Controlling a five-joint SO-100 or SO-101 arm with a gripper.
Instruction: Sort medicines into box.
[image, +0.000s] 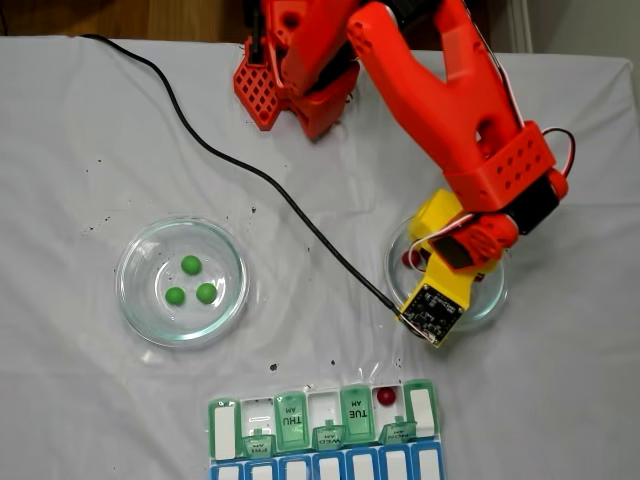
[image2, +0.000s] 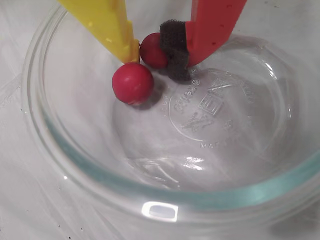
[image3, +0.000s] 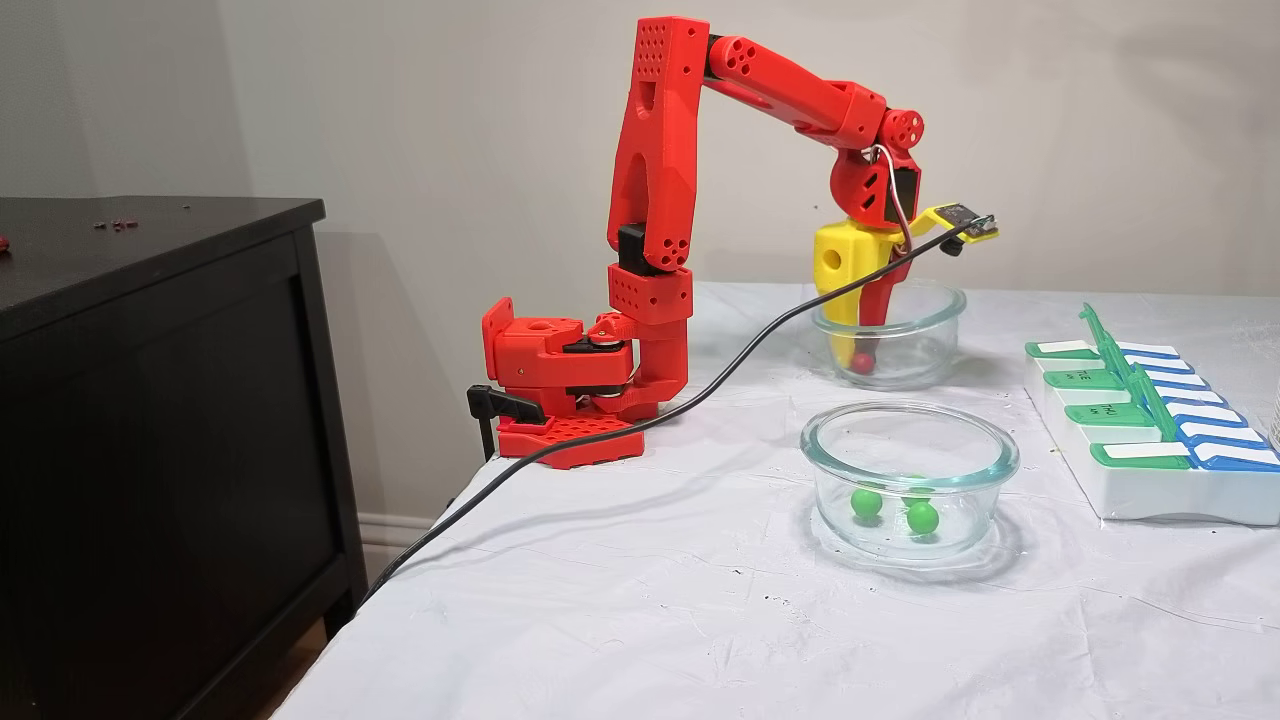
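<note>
Covering my tabletop (image3: 650, 600) is a wrinkled white cloth dotted with tiny black specks; a plain pale wall stands behind it and a dark cabinet (image3: 170, 420) stands beside it in a fixed view. A black cable (image: 250, 170) runs across the cloth to the camera on my wrist.

My claw (image2: 160, 50) reaches down into the far glass dish (image3: 925, 330), its yellow and red fingers slightly apart with a glossy dark red ball (image2: 152, 50) between them, touching the grey pad on the red finger; I cannot tell whether it is truly clamped. A second red ball (image2: 132, 83) lies on the dish floor just beside the yellow fingertip.

Three bright green balls (image: 190, 282) sit close together in the other dish (image: 135, 300). The box (image: 325, 430), white with green and blue lids, lies near the tabletop's edge; several green lids stand open, and one red ball (image: 386, 396) rests in an open compartment next to the lid marked TUE.
</note>
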